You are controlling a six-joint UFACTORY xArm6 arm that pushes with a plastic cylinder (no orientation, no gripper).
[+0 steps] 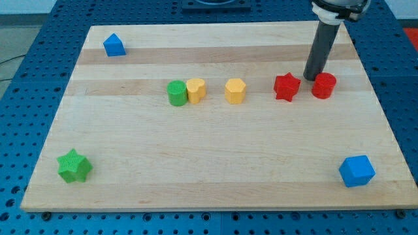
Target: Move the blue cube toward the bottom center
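Observation:
The blue cube (356,171) sits near the board's bottom right corner. My tip (311,78) is far from it, near the view's top right, standing between the red star (286,86) and the red cylinder (324,85), close to both. The dark rod rises from there toward the view's top edge.
A green cylinder (176,93) touches a yellow heart-shaped block at mid-board, with a yellow hexagonal block (236,91) to their right. A blue house-shaped block (114,45) is at the top left. A green star (74,166) is at the bottom left. The wooden board (209,189) lies on a blue perforated table.

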